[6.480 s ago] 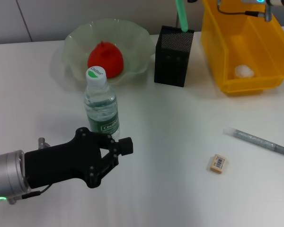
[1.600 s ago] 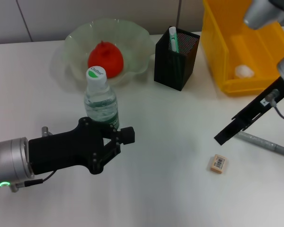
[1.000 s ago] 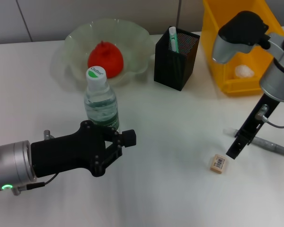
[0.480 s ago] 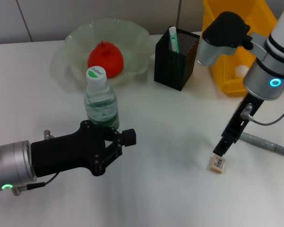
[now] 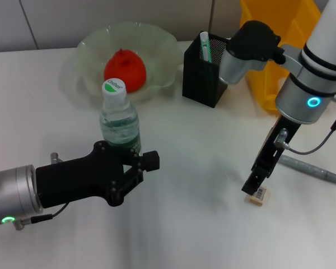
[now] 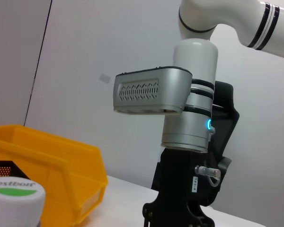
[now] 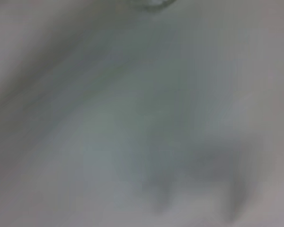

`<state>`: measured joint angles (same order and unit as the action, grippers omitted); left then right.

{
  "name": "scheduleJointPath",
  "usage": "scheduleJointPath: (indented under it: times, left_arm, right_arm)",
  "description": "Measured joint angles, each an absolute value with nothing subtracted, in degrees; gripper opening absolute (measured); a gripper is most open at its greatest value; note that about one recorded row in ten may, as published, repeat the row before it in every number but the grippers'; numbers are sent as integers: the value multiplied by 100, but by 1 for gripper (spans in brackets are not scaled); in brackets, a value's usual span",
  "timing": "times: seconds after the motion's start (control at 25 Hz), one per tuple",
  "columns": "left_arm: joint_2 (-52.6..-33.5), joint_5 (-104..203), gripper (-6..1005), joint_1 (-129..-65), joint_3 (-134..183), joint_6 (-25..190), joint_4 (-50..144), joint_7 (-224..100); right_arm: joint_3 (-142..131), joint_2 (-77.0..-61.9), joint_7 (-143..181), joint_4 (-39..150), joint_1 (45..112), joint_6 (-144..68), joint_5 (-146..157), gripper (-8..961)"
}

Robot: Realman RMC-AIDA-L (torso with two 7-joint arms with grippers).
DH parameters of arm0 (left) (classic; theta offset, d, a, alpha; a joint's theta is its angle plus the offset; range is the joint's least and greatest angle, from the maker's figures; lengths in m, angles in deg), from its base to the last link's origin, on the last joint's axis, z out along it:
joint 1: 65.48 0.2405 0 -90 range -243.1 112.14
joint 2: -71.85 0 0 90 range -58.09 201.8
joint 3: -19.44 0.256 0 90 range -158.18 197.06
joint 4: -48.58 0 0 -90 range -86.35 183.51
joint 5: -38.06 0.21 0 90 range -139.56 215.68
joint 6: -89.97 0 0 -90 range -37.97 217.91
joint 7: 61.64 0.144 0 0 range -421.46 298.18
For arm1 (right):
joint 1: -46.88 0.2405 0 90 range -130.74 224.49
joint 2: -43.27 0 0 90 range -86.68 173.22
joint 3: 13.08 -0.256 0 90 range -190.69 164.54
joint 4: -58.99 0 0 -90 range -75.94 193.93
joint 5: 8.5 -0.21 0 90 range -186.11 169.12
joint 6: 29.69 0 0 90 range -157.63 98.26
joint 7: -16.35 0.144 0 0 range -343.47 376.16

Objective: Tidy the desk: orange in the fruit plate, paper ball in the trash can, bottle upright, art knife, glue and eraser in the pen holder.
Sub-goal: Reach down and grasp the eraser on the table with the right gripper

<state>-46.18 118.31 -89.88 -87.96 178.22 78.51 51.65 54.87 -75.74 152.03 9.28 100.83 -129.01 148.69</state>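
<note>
The right end effector [image 5: 253, 185] has dropped from beside the yellow trash can [image 5: 277, 56] until its tip is just over the eraser [image 5: 259, 195] on the counter [image 5: 190, 168]; I cannot tell its finger state. The eraser pickup looks imminent. The left end effector [image 5: 148, 161] hangs idle near the upright bottle [image 5: 119, 120], finger state unclear.

The right gripper [image 5: 252, 186] has swung in from over the trash can [image 5: 267, 84] and come down across the counter [image 5: 201, 168], its tip now touching the eraser [image 5: 258, 194]. A green-and-white stick [image 5: 204, 46] now rests inside the pen holder [image 5: 204, 73].
</note>
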Motion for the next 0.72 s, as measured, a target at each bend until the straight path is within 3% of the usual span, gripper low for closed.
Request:
scheduleJointPath:
  times: [0.72]
  left_arm:
    - [-4618, 11830, 14, -9016, -8776, 17749, 7853, 5173]
  right_arm:
    - [5765, -7577, 15148, 1331, 10100, -12666, 14981, 577]
